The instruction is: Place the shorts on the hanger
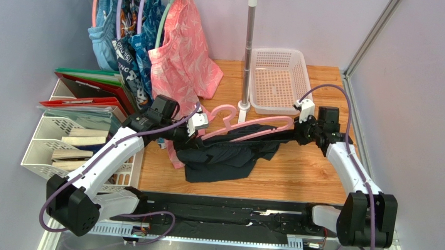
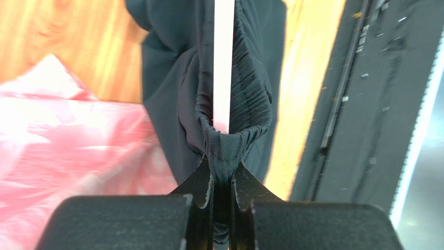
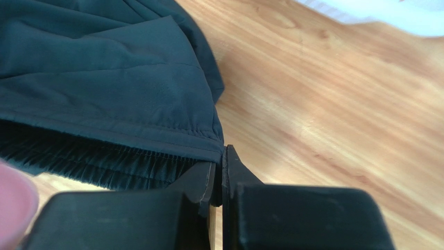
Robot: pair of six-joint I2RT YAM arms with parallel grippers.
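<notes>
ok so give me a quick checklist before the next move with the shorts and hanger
1. left gripper clamped on the waistband of the plain black fabric shorts: ok
2. bar of the thin pink plastic hanger running inside the waistband: ok, by the left wrist view
3. right gripper shut: ok
4. right gripper actually pinching fabric: cannot tell, the waistband corner ends right at its fingertips
5. shorts clear of the wooden table: not ok, the lower fabric appears to lie on it
6. shorts apart from the pink leaf-print garment: cannot tell
</notes>
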